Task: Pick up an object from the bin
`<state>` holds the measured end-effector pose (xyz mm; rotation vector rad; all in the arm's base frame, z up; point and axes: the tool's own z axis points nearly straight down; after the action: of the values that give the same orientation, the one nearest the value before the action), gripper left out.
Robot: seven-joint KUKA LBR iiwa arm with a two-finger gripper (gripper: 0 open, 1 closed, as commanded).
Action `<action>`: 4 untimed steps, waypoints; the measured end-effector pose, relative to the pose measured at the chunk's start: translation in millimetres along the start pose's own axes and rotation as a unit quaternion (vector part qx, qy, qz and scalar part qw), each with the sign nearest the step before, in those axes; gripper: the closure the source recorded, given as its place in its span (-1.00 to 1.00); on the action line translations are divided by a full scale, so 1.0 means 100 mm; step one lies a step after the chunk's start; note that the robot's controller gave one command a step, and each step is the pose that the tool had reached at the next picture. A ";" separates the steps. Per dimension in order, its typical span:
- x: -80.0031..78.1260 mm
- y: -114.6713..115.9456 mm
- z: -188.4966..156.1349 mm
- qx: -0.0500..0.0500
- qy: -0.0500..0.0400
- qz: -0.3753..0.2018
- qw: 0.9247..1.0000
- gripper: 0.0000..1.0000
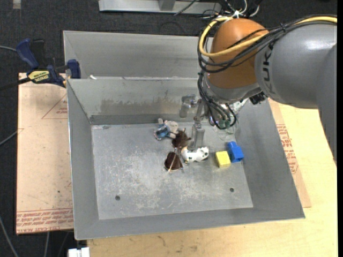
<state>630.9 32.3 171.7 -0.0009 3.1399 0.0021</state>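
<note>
My gripper (199,141) hangs low in the middle of the bin, below the orange wrist cover. Its tip stands just above a small white toy with dark spots (196,155). A dark brown piece (181,138) lies right beside the tip on its left. Another brown, fan-shaped piece (173,161) lies left of the white toy, touching it. Nothing shows held in the gripper.
A yellow block (222,159) and a blue block (235,151) lie side by side to the right of the white toy. A small blue and white thing (165,129) lies at the back left of the cluster. The arm spans the bin's right side.
</note>
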 end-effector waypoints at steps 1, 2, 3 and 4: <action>0.01 -0.01 0.29 0.000 -0.003 -0.042 0.999 -1.00; -0.17 -0.10 0.96 0.000 0.000 -0.180 0.984 1.00; -0.17 -0.10 0.96 0.000 0.000 -0.180 0.984 1.00; -0.13 -0.14 0.44 -0.001 0.003 -0.171 0.985 1.00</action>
<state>643.5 18.6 127.5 -0.5394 3.0989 0.0045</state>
